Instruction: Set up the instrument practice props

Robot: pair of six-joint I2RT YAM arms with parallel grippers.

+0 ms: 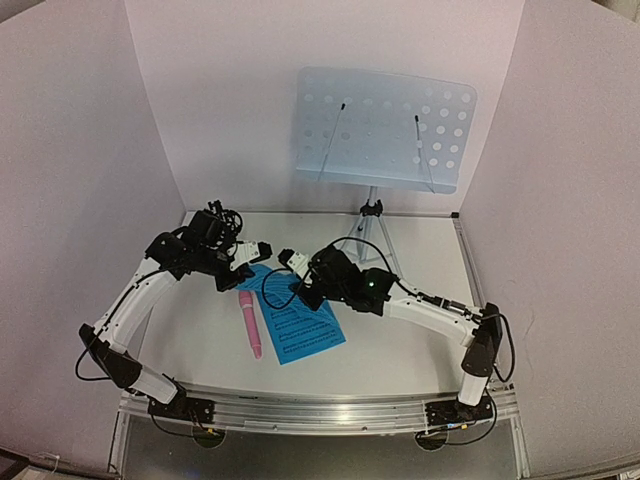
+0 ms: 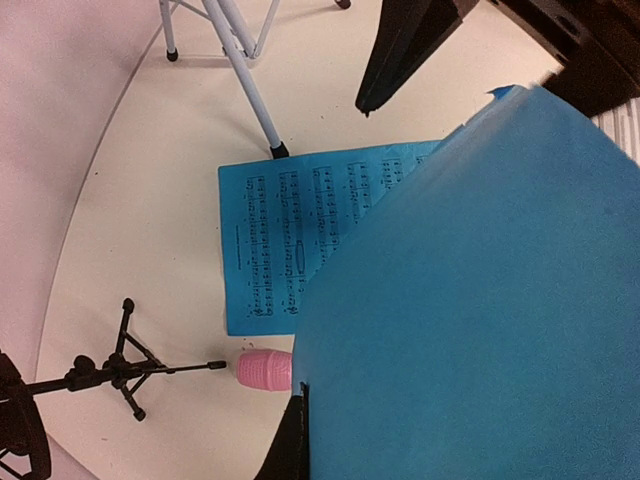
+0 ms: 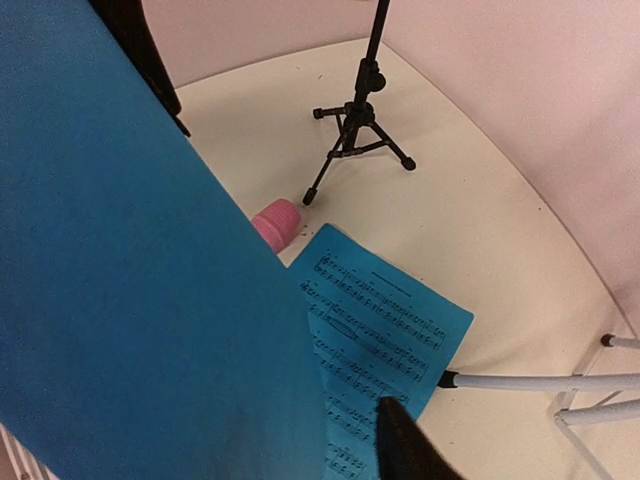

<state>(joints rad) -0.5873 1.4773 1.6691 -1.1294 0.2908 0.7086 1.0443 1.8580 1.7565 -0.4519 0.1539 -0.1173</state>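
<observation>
- My left gripper (image 1: 257, 253), centre-left of the overhead view, is clamped shut on the lifted page (image 2: 470, 300). Thin paper in such a narrow pinch could slide out or tear if I pull hard.
- The right gripper (image 1: 289, 261) sits just beside it at the same sheet, but the page hides its jaws, so I cannot tell whether it grips. If both hold and I drive them apart, I'd expect the sheet to rip or crease.
- The page hides a good part of both wrist views, so I'm partly blind steering toward the music stand (image 1: 385, 125) at the top of the overhead frame. A careless swing could knock its tripod.
- The second page (image 1: 305, 328), pink microphone (image 1: 248, 322) and mic holder (image 2: 110, 372) sit below the grippers, and a dip could scatter them.
</observation>
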